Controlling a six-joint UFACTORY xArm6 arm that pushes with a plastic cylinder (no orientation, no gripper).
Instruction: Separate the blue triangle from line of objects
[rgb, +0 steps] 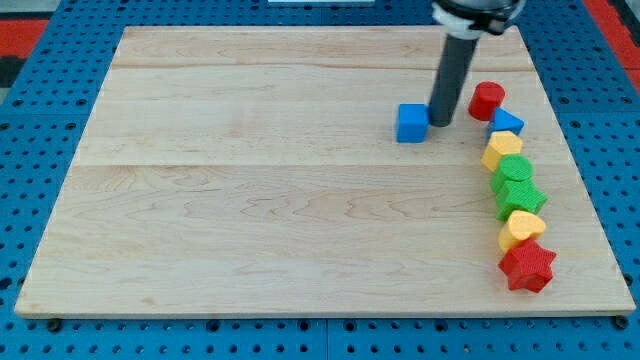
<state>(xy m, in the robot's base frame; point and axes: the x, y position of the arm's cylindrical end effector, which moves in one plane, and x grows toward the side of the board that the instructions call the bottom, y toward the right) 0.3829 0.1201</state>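
Observation:
The blue triangle (506, 122) lies second from the top in a line of blocks down the board's right side. The line runs from a red round block (487, 99) through the triangle, a yellow block (501, 149), a green block (515, 169), a second green block (521, 197), a second yellow block (521, 229) to a red star (527, 266). A blue cube (411, 123) sits apart, left of the line. My tip (439, 122) rests just right of the blue cube, touching or nearly touching it, and well left of the triangle.
The wooden board (250, 200) lies on a blue perforated table (30, 150). The line of blocks runs close to the board's right edge. The rod comes down from the view's top.

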